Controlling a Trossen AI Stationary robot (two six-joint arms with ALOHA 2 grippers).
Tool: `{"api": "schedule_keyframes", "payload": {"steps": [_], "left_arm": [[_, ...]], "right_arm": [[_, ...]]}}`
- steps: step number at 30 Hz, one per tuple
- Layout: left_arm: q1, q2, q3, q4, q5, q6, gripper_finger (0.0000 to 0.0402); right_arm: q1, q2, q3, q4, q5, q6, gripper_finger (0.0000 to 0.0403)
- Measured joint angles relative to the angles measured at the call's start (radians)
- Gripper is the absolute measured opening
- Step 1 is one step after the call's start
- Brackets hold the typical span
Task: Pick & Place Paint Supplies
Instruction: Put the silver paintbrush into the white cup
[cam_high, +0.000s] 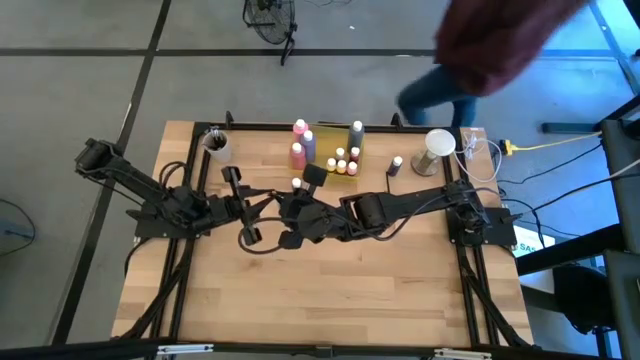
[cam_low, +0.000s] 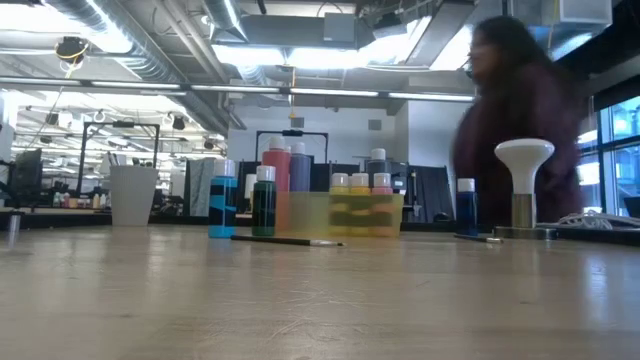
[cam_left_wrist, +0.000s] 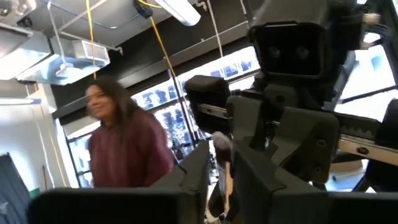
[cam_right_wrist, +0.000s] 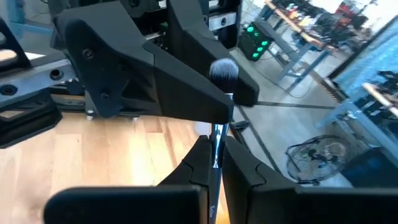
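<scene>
A thin brush (cam_right_wrist: 217, 134) with a dark fluffy head (cam_right_wrist: 222, 70) sits between my two grippers above the table's middle. My right gripper (cam_right_wrist: 217, 163) (cam_high: 283, 210) is shut on its handle. My left gripper (cam_left_wrist: 221, 183) (cam_high: 262, 208) faces it and is closing on the brush near the head. Standing at the far edge are tall pink (cam_low: 277, 185), purple (cam_low: 299, 178) and grey (cam_high: 357, 130) squeeze bottles. Small white-capped bottles (cam_low: 360, 186) stand in the yellow tray (cam_low: 345, 215). Another brush (cam_low: 290, 240) lies flat on the table. My left gripper's fingers (cam_right_wrist: 186, 81) close in on the brush just below its head (cam_right_wrist: 219, 109), level, coming from the table's left; its own body hides the exact place of contact. My right gripper pinches the brush handle (cam_right_wrist: 216, 152) between its two fingers (cam_right_wrist: 239, 165), level, coming from the table's right. The brush lies along the fingers, lifted clear of the table.
A white cup (cam_high: 215, 143) holding brushes stands at the far left, and a pale round cup (cam_high: 438, 145) at the far right. Small bottles (cam_low: 222, 205) (cam_low: 264, 205) (cam_low: 466, 205) stand outside the tray. A person (cam_high: 490, 45) moves behind the far edge. Cables (cam_high: 480, 160) lie by the far right corner.
</scene>
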Motion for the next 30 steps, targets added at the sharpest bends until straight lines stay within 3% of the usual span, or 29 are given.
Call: {"api": "schedule_keyframes", "payload": {"steps": [3,8,15,19,24,30], "left_arm": [[0.001,0.000,0.000,-0.008,0.002,0.028,0.0021],[-0.001,0.001,-0.001,-0.013,-0.017,0.063,0.0007],[-0.023,-0.021,-0.001,0.005,-0.280,0.238,0.0006],[-0.031,-0.105,0.000,-0.029,-0.434,0.308,0.0005],[-0.019,-0.296,-0.001,-0.215,-0.498,0.274,0.0005],[0.084,-0.583,-0.001,-0.657,-0.496,-0.022,0.0004]], "right_arm": [[-0.010,0.000,0.000,-0.003,-0.041,0.001,0.0029],[-0.012,0.000,0.000,-0.030,-0.057,0.030,0.0093],[0.045,-0.039,-0.001,-0.230,0.026,0.187,0.0211],[0.077,-0.083,0.000,-0.352,0.084,0.327,0.0263],[0.124,-0.112,0.000,-0.469,0.069,0.469,0.0280],[0.162,-0.113,0.000,-0.505,0.072,0.521,0.0275]]}}
